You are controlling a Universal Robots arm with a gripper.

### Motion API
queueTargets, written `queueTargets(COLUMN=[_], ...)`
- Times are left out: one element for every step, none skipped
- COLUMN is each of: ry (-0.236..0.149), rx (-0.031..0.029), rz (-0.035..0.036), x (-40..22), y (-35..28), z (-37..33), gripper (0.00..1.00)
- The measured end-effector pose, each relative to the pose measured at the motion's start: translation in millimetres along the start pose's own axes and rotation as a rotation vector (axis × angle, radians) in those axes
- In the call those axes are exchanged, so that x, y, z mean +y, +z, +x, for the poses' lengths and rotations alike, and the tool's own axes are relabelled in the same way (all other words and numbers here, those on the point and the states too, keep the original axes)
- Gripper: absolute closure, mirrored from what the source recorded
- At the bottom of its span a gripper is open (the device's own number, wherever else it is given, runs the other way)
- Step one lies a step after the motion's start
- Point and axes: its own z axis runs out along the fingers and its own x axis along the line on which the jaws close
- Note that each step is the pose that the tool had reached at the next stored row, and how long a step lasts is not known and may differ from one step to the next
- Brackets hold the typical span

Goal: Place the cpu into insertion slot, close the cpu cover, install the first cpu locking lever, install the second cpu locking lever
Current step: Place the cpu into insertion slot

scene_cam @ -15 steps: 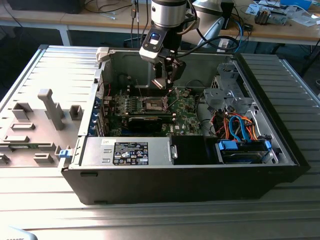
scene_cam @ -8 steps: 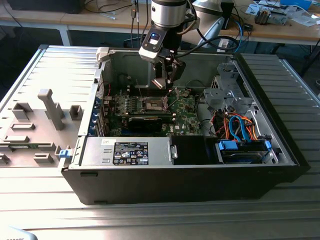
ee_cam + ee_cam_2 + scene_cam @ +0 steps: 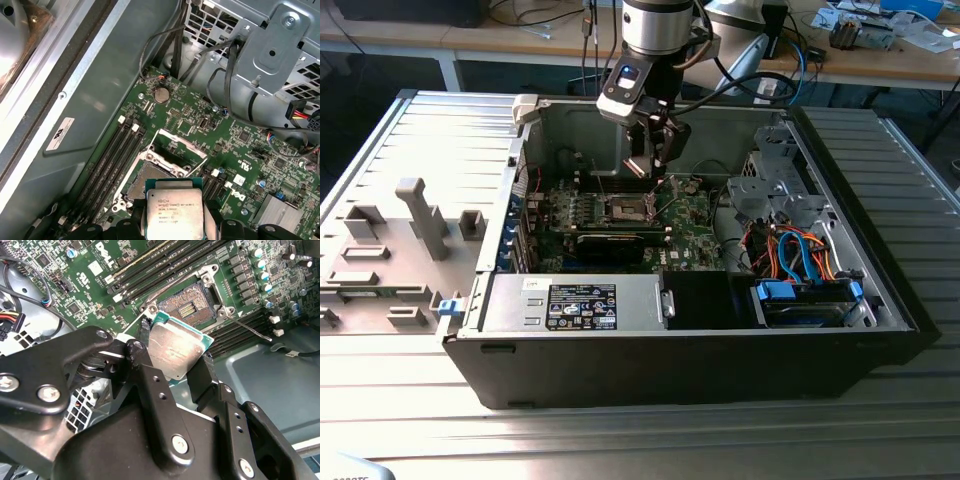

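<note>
**A:** Claw status?

**B:** We have the gripper (image 3: 176, 346) clamped on the cpu (image 3: 174, 210), with a finger (image 3: 146, 335) on each of two opposite edges and the metal top left free. The chip is held clear of the board, just by the insertion slot (image 3: 192, 302), not seated.

**A:** Handling?

**B:** We judge it light, thin and stiff. The metal top looks smooth, so probably slippery. The green rim is the place to hold, and that's where we grip. We'd treat the underside and the slot's contacts as fragile: a sideways scrape is the risk.

**A:** Cover, levers?

**B:** The cpu cover (image 3: 167, 161) is hinged up at one edge of the slot. One locking lever (image 3: 250, 329) is swung out beside it.

**A:** Surface, room?

**B:** The slot sits mid motherboard (image 3: 695, 215), with memory slots (image 3: 117, 155) along two opposite sides. The board lies in the open pc case (image 3: 670, 345), with the power supply (image 3: 575, 300) along the case's near edge. The case rests on a ribbed metal table (image 3: 880, 150), and grey fixture blocks (image 3: 420, 215) stand toward the table's edge at the exterior view's left. We see benches (image 3: 910, 68) with cables behind.
</note>
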Motion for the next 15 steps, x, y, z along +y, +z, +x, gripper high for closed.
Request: queueTargets(ry=[0.004,0.005,0.007,0.008,0.010,0.012,0.015,0.016,0.018,0.020,0.021,0.023,0.024,0.026,0.027], rx=[-0.0001,-0.0002,-0.0002,-0.0003,-0.0003,-0.0004,-0.0005,-0.0005,-0.0005,-0.0006,-0.0006,-0.0007,-0.0007,-0.0008,-0.0008], rz=[0.0000,0.0000,0.0001,0.0001,0.0001,0.0001,0.0002,0.0001,0.0002,0.0002,0.0002,0.0002,0.0002,0.0002,0.0002], x=[0.0,0.0,0.0,0.0,0.0,0.0,0.0,0.0,0.0,0.0,0.0,0.0,0.0,0.0,0.0], y=[0.0,0.0,0.0,0.0,0.0,0.0,0.0,0.0,0.0,0.0,0.0,0.0,0.0,0.0,0.0], z=[0.0,0.0,0.0,0.0,0.0,0.0,0.0,0.0,0.0,0.0,0.0,0.0,0.0,0.0,0.0], gripper=[0.45,0.45,0.45,0.45,0.45,0.45,0.45,0.45,0.45,0.45,0.45,0.45,0.45,0.45,0.45])
